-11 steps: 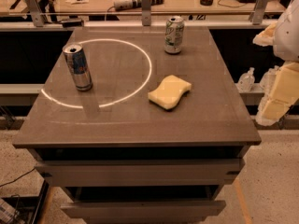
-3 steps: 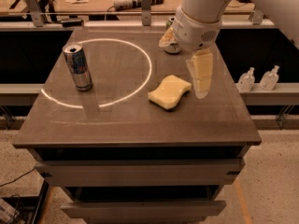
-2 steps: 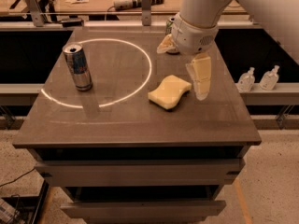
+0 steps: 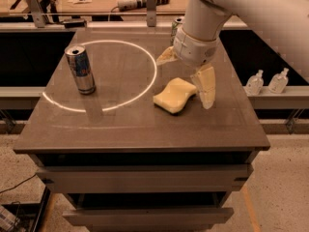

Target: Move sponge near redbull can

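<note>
sponge [image 4: 175, 94] flat on surface [image 4: 120, 129] | claw [image 4: 186, 71] above sponge's far end, spread wide, holding nothing, one finger [image 4: 205, 87] just right of sponge | redbull can [image 4: 81, 69] upright, well left of sponge | another can [image 4: 176, 24] beyond sponge, mostly hidden by arm

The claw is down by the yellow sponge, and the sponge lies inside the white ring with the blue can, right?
No. In the camera view the sponge lies just outside the white ring; only the blue can stands inside. The claw, open, is down by the sponge.
</note>
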You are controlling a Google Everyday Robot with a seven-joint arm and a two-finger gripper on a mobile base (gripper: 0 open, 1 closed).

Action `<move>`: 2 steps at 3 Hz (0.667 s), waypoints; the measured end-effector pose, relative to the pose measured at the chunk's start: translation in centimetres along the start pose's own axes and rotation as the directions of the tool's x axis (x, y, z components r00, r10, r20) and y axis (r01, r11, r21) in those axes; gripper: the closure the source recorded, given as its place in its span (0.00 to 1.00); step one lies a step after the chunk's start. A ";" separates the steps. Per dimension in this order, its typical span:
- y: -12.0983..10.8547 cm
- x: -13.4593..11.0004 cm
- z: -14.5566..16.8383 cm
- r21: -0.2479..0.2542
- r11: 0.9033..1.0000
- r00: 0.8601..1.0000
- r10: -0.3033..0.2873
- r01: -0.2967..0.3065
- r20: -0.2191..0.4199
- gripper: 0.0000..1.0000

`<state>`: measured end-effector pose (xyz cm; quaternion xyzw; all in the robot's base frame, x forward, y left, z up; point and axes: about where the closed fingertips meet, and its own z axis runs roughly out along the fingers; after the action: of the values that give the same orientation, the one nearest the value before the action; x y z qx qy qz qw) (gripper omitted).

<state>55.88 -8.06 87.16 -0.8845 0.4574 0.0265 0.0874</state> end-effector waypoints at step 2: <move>-0.1 -1.4 2.9 -0.057 0.990 0.991 -0.131 0.132 0.010 0.00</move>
<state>55.20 -6.36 84.54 -0.9149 0.3968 0.0366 0.0650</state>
